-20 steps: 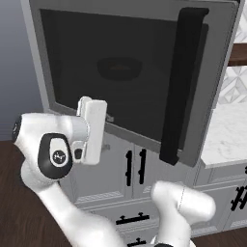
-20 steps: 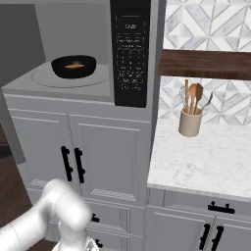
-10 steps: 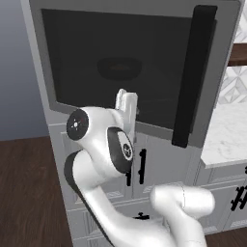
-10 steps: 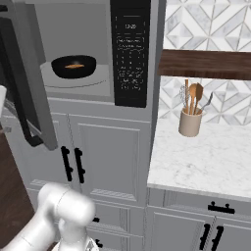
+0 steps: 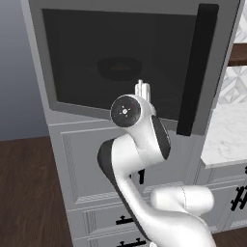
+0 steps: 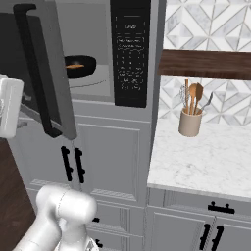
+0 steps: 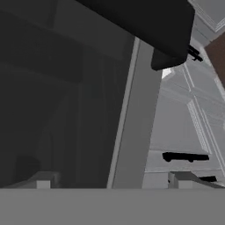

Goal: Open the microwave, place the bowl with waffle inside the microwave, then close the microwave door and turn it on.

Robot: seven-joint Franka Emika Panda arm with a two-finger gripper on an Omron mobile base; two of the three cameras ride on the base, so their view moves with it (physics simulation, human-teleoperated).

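Since the shot a second back, the microwave door has swung a good way toward closed, and the arm has come round behind it. You can see it cutting across the front of the cavity in the right base view now, where before the opening was clear.

Fingers first: in the hand view you get two small grey fingertips poking up at the bottom, set well apart with nothing between them. So the gripper is spread and empty, close against the door's grey frame and dark window, not clamped on anything. The long black bar handle sits above and ahead of the tips, apart from them. Whether a finger is actually touching the door you can't tell from here; looks like a push with the hand rather than a grab.

Going outward, in the left base view the wrist sits right in front of the tinted glass, below the dim outline of the bowl with waffle. The bowl is on the turntable inside the microwave, visible past the door edge.

So I'd say opening and loading are done. What's left: finish shutting the door, which is still well ajar, then go hit the black button panel.
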